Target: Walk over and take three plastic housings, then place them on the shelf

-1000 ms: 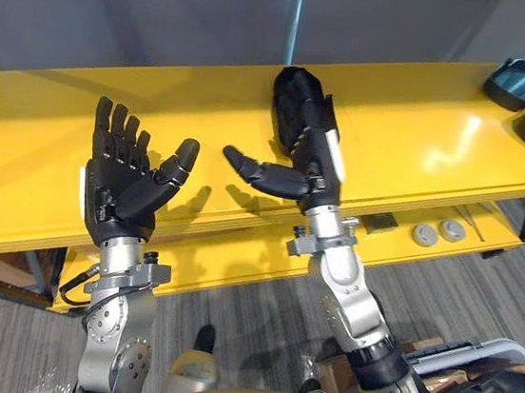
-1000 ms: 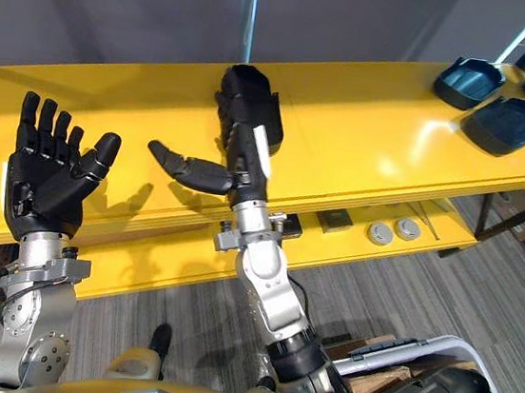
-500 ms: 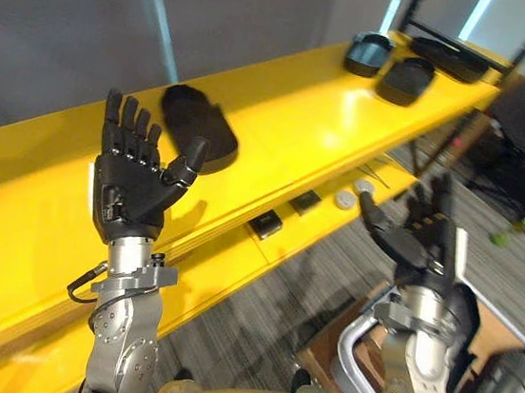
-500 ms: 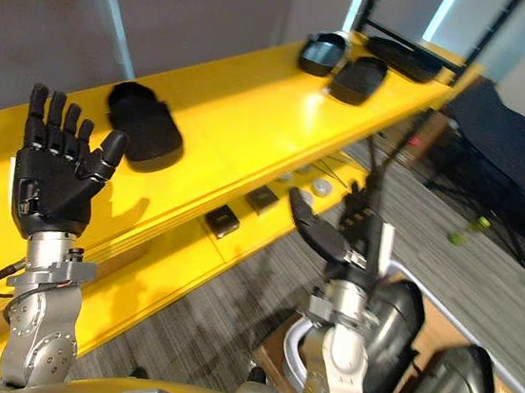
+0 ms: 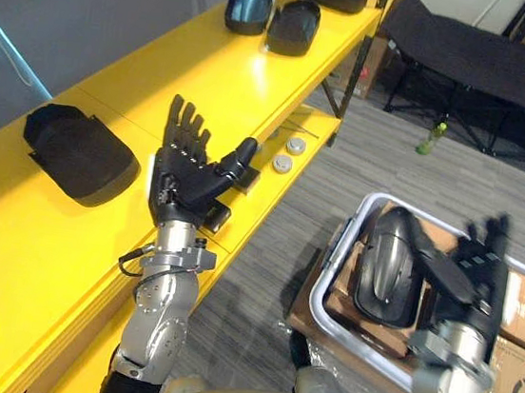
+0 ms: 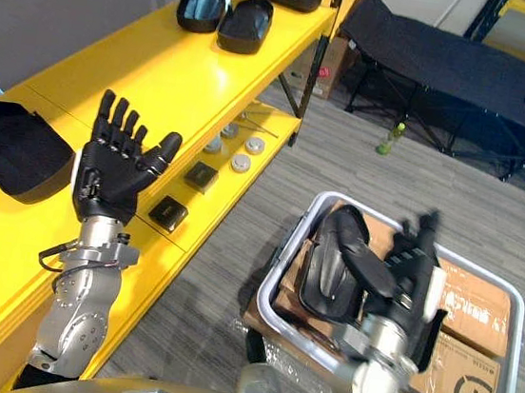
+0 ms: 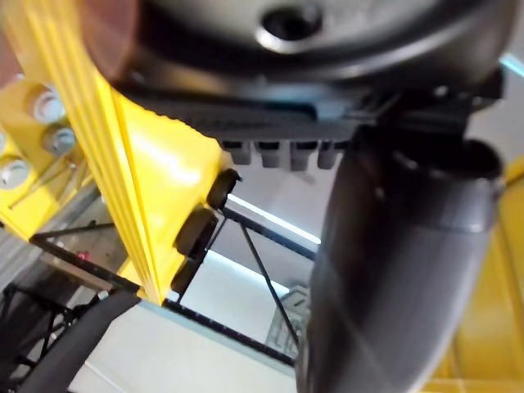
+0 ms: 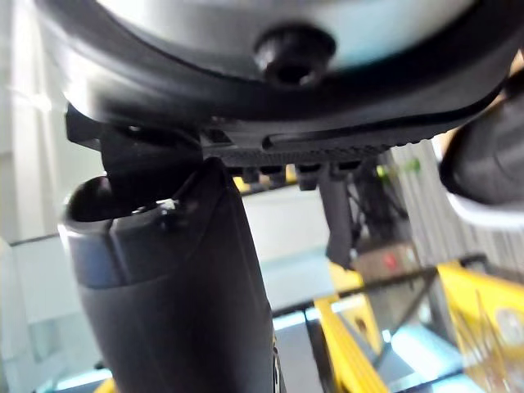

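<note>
On the yellow shelf's [image 5: 202, 64] top board, the black plastic housing [image 5: 81, 155] that my right hand [image 5: 473, 275] covered a second ago now lies alone. I've swung round to the white-rimmed bin [image 5: 345, 250], where another housing [image 5: 390, 265] waits. The right hand hovers over it, fingers spread and empty. The left hand [image 5: 184, 173] is raised, open too. I judge the next pickup comes now.

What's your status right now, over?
Left hand open, empty, beside yellow shelf. Right hand open, empty, by housing in bin. Second housing on shelf top, more housings at far end. Nothing in the way.
</note>
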Controlling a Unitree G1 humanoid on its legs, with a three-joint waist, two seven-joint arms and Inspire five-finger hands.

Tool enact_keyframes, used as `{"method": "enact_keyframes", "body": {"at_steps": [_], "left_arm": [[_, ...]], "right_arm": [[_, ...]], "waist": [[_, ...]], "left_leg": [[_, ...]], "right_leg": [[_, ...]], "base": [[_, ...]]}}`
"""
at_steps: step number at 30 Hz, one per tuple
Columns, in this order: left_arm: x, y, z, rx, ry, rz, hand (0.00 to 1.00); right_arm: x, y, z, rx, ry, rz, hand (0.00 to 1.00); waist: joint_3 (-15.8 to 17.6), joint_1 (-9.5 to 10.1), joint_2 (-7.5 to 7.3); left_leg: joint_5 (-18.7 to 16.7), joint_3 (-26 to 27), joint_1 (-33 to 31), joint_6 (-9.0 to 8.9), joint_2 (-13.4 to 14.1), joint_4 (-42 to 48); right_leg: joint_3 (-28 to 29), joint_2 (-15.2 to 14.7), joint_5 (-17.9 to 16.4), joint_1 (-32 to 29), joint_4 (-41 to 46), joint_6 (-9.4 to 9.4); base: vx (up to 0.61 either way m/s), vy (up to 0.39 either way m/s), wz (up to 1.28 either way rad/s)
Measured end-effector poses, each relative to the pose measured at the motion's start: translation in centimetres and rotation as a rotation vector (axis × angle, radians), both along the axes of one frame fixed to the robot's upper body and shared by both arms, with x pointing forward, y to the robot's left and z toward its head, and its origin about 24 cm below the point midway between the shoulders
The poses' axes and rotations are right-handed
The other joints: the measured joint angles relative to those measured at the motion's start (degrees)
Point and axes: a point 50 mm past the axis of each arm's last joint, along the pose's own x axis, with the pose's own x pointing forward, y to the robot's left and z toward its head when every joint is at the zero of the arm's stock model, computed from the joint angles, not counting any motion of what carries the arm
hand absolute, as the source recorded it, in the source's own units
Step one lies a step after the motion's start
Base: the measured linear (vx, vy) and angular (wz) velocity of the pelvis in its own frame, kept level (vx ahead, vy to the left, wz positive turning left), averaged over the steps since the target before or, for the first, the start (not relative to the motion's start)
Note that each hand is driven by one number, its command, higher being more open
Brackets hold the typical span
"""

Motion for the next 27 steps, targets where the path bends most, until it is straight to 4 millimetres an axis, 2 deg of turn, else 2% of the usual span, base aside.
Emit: {"method": "enact_keyframes", "body": {"at_steps": [2, 3, 4, 7, 9, 11, 12, 13, 14, 15, 16, 17, 19, 20, 22, 23, 24, 25, 26, 27], "left_arm": [[-0.4, 0.4, -0.5, 0.006, 0.022, 0.008, 1.0], [-0.5, 0.3, -0.6, 0.009, 0.023, -0.001, 1.0], [-0.6, 0.2, -0.6, 0.017, 0.017, -0.019, 1.0], [-0.6, 0.3, -0.5, 0.041, 0.001, -0.042, 1.0], [-0.7, 0.5, -0.4, 0.05, -0.016, -0.044, 1.0], [-1.0, 0.6, -0.6, 0.061, -0.018, -0.054, 1.0], [-1.2, 0.6, -0.7, 0.061, -0.014, -0.054, 1.0], [-1.4, 0.7, -1.0, 0.065, 0.0, -0.051, 1.0], [-1.5, 0.8, -1.1, 0.066, 0.005, -0.047, 1.0], [-1.5, 0.7, -1.1, 0.067, 0.006, -0.05, 1.0], [-1.5, 0.8, -1.1, 0.072, 0.005, -0.057, 1.0], [-1.5, 0.8, -1.0, 0.083, 0.001, -0.068, 1.0], [-1.4, 0.9, -0.9, 0.096, -0.003, -0.078, 1.0], [-1.3, 0.8, -0.9, 0.097, -0.005, -0.078, 1.0], [-1.1, 0.5, -0.7, 0.087, -0.019, -0.103, 1.0], [-1.1, 0.4, -0.7, 0.064, -0.026, -0.135, 1.0], [-1.1, 0.4, -0.9, 0.059, -0.018, -0.154, 1.0], [-1.1, 0.3, -1.2, 0.058, -0.001, -0.166, 1.0], [-1.2, -0.1, -2.0, 0.045, 0.043, -0.194, 1.0], [-1.3, -0.4, -2.3, 0.035, 0.059, -0.217, 1.0]], "right_arm": [[0.7, 1.1, -0.3, -0.017, 0.003, 0.105, 1.0], [1.0, 1.3, -0.7, -0.02, 0.012, 0.135, 1.0], [1.3, 1.6, -1.4, 0.006, 0.035, 0.157, 1.0], [1.2, 1.4, -2.7, 0.082, 0.08, 0.14, 1.0], [1.1, 1.2, -2.9, 0.116, 0.081, 0.127, 1.0], [0.0, 1.0, -3.6, 0.172, 0.101, 0.088, 1.0], [-0.3, 1.1, -3.8, 0.19, 0.104, 0.084, 1.0], [-0.7, 1.4, -4.1, 0.236, 0.105, 0.093, 1.0], [-0.8, 1.8, -4.1, 0.251, 0.093, 0.127, 1.0], [-0.7, 2.0, -4.1, 0.253, 0.083, 0.148, 1.0], [-0.4, 2.6, -3.9, 0.268, 0.066, 0.195, 1.0], [0.2, 3.5, -3.5, 0.27, 0.039, 0.244, 1.0], [1.4, 5.0, -2.8, 0.269, -0.005, 0.306, 1.0], [2.2, 6.1, -2.4, 0.252, -0.022, 0.342, 1.0], [3.5, 7.9, -1.9, 0.226, -0.03, 0.382, 1.0], [3.9, 8.3, -1.9, 0.198, -0.028, 0.385, 1.0], [4.1, 8.4, -2.2, 0.192, -0.016, 0.383, 1.0], [4.2, 8.3, -2.5, 0.186, 0.0, 0.379, 1.0], [4.0, 7.8, -3.5, 0.173, 0.054, 0.366, 1.0], [3.8, 7.3, -4.1, 0.166, 0.084, 0.354, 1.0]], "waist": [[0.36, 0.82, 0.61], [0.32, 1.26, 1.45], [0.75, 2.02, 0.96], [2.59, 2.81, -0.44], [4.99, 2.72, -0.98], [6.74, 2.6, -2.07], [6.97, 2.59, -2.41], [7.41, 2.65, -2.89], [8.11, 3.21, -1.66], [8.31, 2.97, -1.44], [8.08, 2.89, -1.79], [8.04, 2.89, -1.88], [7.99, 3.11, -1.93], [7.9, 3.64, -1.54], [6.54, 5.43, -2.27], [5.97, 6.14, -3.16], [5.73, 6.29, -3.5], [5.71, 6.44, -3.07], [5.12, 6.43, -1.86], [4.99, 6.11, -1.45]], "left_leg": [[-2.51, -2.15, 0.14, 0.35, 0.5, 0.87], [-3.71, -2.48, 0.3, 0.03, 0.69, 0.75], [-4.96, -2.96, -0.02, -0.59, 0.27, 0.6], [-6.42, -3.92, -2.06, -0.26, -0.79, 4.58], [-7.02, -4.92, -2.6, 0.55, -2.06, 6.78], [-8.62, -3.4, -2.78, 1.55, -3.52, 9.32], [-8.99, -2.66, -2.7, 2.04, -3.69, 10.04], [-9.19, -0.9, -2.72, 2.65, -3.55, 10.83], [-8.35, 2.04, -3.15, 3.58, -1.15, 10.27], [-7.73, 2.49, -3.45, 3.62, -0.74, 10.13], [-5.95, 3.79, -3.68, 3.8, -0.25, 8.46], [-4.04, 4.33, -3.67, 3.79, 0.44, 7.03], [-2.34, 4.53, -4.18, 3.49, 1.51, 6.35], [-1.86, 4.58, -5.01, 2.89, 2.52, 6.69], [-0.41, 3.71, -9.0, 0.79, 4.42, 8.76], [0.13, 3.14, -11.47, -0.17, 5.35, 10.7], [0.68, 2.45, -12.96, -1.17, 6.34, 12.07], [1.21, 2.21, -13.23, -2.08, 7.07, 11.99], [2.54, 2.25, -12.69, -4.46, 8.74, 10.27], [3.31, 2.44, -11.9, -5.44, 9.4, 8.96]], "right_leg": [[0.83, 1.11, 0.05, -0.13, -0.04, 0.08], [1.09, 1.47, 0.23, -0.38, -0.06, 0.35], [1.41, 1.27, 0.5, -1.09, 0.17, 0.77], [1.38, 0.63, 0.48, -2.44, 2.38, 0.87], [1.97, 0.16, 0.81, -3.52, 4.36, 1.25], [2.48, -1.02, 1.94, -3.81, 4.36, 2.88], [2.28, -1.21, 2.48, -3.82, 4.22, 3.09], [0.94, -0.89, 6.0, -4.32, 3.56, 2.17], [-2.28, -0.43, 10.15, -4.6, 1.74, 1.89], [-5.48, -0.11, 6.77, -5.83, 6.2, 0.4], [-11.43, -1.24, -2.44, -8.59, 18.72, -3.39], [-15.74, -3.43, -8.36, -9.22, 28.55, -4.76], [-18.69, -7.19, -12.25, -8.09, 37.26, -5.79], [-18.89, -9.25, -13.62, -6.9, 40.62, -5.7], [-18.22, -14.19, -14.62, -2.19, 40.88, -5.36], [-18.23, -16.09, -14.0, 1.17, 35.71, -4.96], [-18.25, -15.14, -17.07, 3.14, 31.57, -0.48], [-19.3, -14.33, -18.89, 3.69, 30.03, 1.66], [-20.47, -12.68, -21.42, 4.35, 27.7, 5.7], [-20.9, -12.06, -22.54, 4.86, 26.71, 6.96]], "base": [[-0.02, 0.071, -0.45], [-0.05, 0.132, -0.19], [-0.05, 0.139, -0.13], [-0.1, 0.136, -0.05], [-0.12, 0.132, -0.32], [-0.16, 0.143, -0.51], [-0.18, 0.125, -0.66], [-0.23, 0.076, -0.85], [-0.25, 0.041, -0.84], [-0.26, 0.024, -0.71], [-0.21, 0.016, -0.41], [-0.19, -0.004, -0.33], [-0.13, -0.092, -0.21], [-0.14, -0.202, -0.25], [-0.16, -0.345, -0.17], [-0.2, -0.477, -0.09], [-0.18, -0.448, -0.17], [-0.19, -0.438, -0.43], [-0.12, -0.328, -0.5], [-0.12, -0.373, -0.48]]}}
